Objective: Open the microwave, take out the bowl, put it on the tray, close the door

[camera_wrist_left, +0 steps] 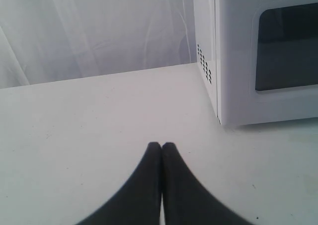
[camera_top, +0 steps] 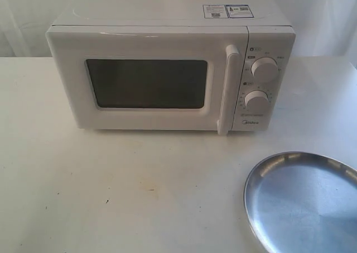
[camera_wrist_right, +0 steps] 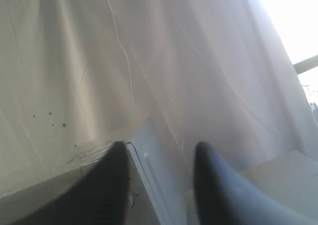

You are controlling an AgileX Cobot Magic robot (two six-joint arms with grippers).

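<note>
The white microwave [camera_top: 167, 74] stands at the back of the table. Its door [camera_top: 148, 43] is closed, with the tall bar handle [camera_top: 228, 88] to the right of the dark window. The bowl is hidden. The silver tray [camera_top: 304, 200] lies empty at the front right. Neither gripper shows in the exterior view. My left gripper [camera_wrist_left: 161, 145] is shut on nothing, well above the table, a little off the microwave's [camera_wrist_left: 258, 56] left front corner. My right gripper [camera_wrist_right: 161, 145] is open and empty, with a white boxy edge, seemingly of the microwave [camera_wrist_right: 149, 175], seen between its fingers.
A white curtain [camera_top: 28, 18] hangs behind the table. Two round knobs [camera_top: 263, 68] sit right of the handle. The tray runs past the frame's lower right edge. Bare white tabletop [camera_top: 128, 186] lies in front of the microwave.
</note>
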